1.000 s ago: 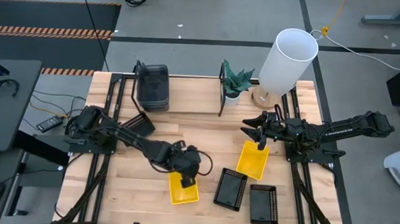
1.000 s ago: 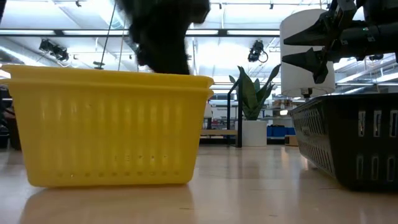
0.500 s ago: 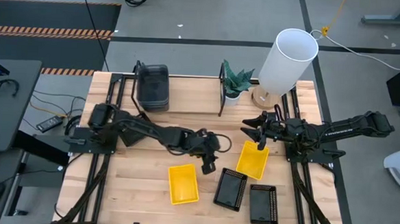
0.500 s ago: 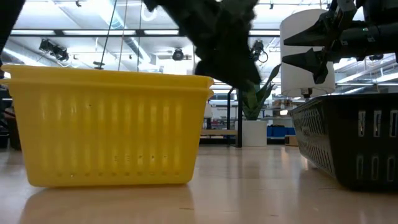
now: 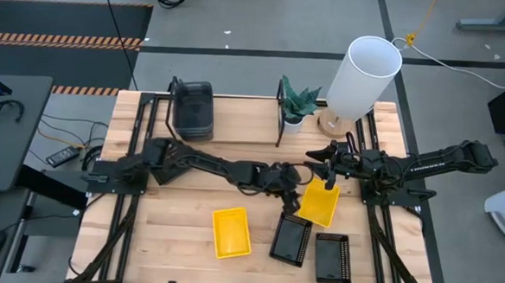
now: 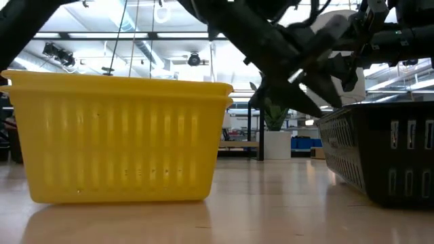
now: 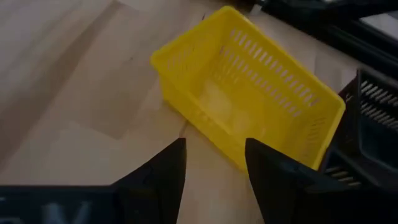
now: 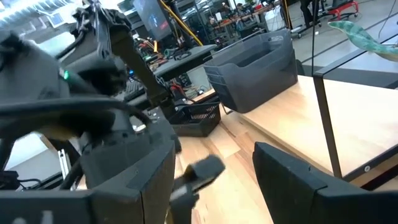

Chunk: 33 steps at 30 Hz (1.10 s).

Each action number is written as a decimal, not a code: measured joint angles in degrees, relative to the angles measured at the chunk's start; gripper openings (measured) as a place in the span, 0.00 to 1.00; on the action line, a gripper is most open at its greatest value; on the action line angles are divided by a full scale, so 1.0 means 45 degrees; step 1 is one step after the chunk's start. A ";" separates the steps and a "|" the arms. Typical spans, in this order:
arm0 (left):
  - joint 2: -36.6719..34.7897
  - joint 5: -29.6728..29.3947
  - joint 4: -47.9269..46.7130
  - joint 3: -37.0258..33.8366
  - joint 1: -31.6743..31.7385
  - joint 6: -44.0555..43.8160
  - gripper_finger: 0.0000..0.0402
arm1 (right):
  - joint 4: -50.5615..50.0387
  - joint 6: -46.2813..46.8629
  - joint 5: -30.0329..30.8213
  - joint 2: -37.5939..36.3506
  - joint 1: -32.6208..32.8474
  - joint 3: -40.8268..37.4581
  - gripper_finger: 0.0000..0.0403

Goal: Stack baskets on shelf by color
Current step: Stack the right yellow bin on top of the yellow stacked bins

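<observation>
While the left gripper [image 5: 290, 180] hangs with its fingers spread and nothing between them just beside the tilted yellow basket [image 5: 319, 202] in the middle of the table [image 5: 187, 233], the step in hand looks like taking that basket by its near rim. The left wrist view shows the two dark fingers [image 7: 163, 177] parted in front of the basket's long wall [image 7: 205, 112], so a good grasp would bring one finger inside and one outside that wall, close near the middle of the rim and not at a corner, and lift straight so the basket does not swing into the black mesh basket [image 5: 291, 239] just beside it. The right gripper [image 5: 327, 167] waits above the far end of the same yellow basket, its fingers also apart and empty; the two arms are close, so the left should come in low and slowly. A second yellow basket [image 5: 231, 231] lies flat nearer the front edge, another black basket [image 5: 332, 257] sits at the front right, and a stack of grey baskets [image 5: 193, 108] already stands on the shelf [image 5: 236, 128] at the back left, near a small plant [image 5: 299, 102] and a white lamp [image 5: 361, 75]. No brand, label or writing can be read on any of these.
</observation>
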 joint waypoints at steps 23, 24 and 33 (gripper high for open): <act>0.1566 -0.0099 0.1560 0.0316 -0.0375 -0.0959 0.60 | -0.0007 0.0000 -0.0005 0.0087 0.0000 0.0000 0.55; 0.1571 -0.0058 0.1567 0.0316 -0.0374 -0.0884 0.59 | -0.0014 0.0000 -0.0005 0.0087 0.0000 0.0000 0.55; 0.1484 0.0165 0.0876 0.0326 -0.0105 -0.0288 0.49 | -0.0026 0.0000 -0.0005 0.0087 0.0000 0.0000 0.55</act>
